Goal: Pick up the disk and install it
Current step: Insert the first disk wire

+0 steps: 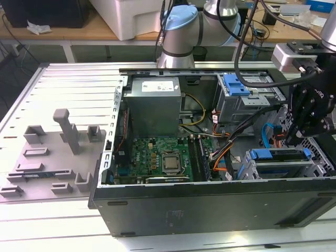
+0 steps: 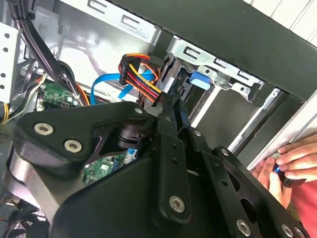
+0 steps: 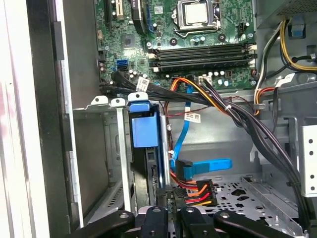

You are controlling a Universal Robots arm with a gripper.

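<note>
The disk (image 1: pixel 278 155) sits edge-up in the grey drive cage (image 1: pixel 315 167) at the front corner of the open computer case, on the exterior view's right. Its blue bracket (image 3: pixel 144 130) shows in the first wrist view and as a blue tab (image 2: pixel 200 79) in the second wrist view. My black gripper (image 1: pixel 297 139) hangs just over the disk's end nearest that right side. In both wrist views the fingers lie close together, and the gripper (image 2: pixel 173 105) (image 3: pixel 173 196) is shut. Its tips are closed on an orange-and-black cable plug (image 3: pixel 198 191).
A second cage with a blue latch (image 1: pixel 234 84) stands at the back right. The motherboard (image 1: pixel 163 157) and power supply (image 1: pixel 155 100) fill the case's left. A blue flat cable (image 3: pixel 208 166) and black cable bundles cross beside the cage. A person's hand (image 2: pixel 290 161) is outside the case wall. A grey fixture plate (image 1: pixel 52 152) lies left.
</note>
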